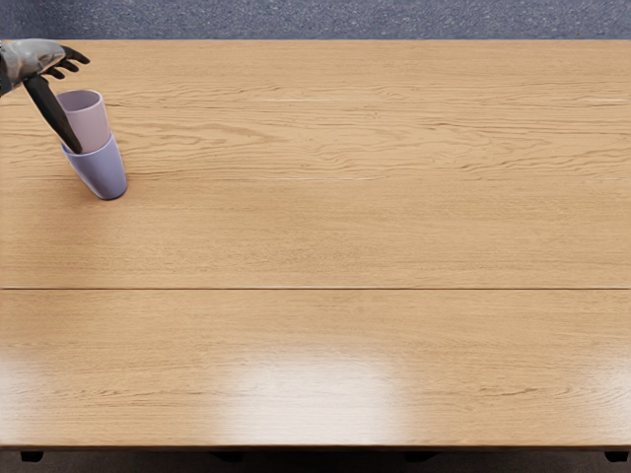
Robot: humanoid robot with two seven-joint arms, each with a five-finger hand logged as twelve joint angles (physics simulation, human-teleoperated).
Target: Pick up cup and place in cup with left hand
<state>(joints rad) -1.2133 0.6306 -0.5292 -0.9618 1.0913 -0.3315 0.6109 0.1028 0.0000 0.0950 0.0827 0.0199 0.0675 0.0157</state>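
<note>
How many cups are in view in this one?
2. The pink cup sits inside the blue cup, its upper part sticking out; the blue one is toward the table's far left. Any cup nested between them would be hidden.

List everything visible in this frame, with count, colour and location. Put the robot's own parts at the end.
pink cup: one, pale pink, upper left, its lower end inside the blue cup
blue cup: one, lavender-blue, on the table at the left, around the pink cup's lower end
table: one, light brown wood, across most of the view
floor: one stretch, speckled blue-grey, beyond the table's far edge
long dark piece: one, black, slanting from under the left hand to the blue cup's rim; I cannot tell whether it belongs to the hand
left hand: one, grey with black fingers, open, top left, above the pink cup in the picture
</note>
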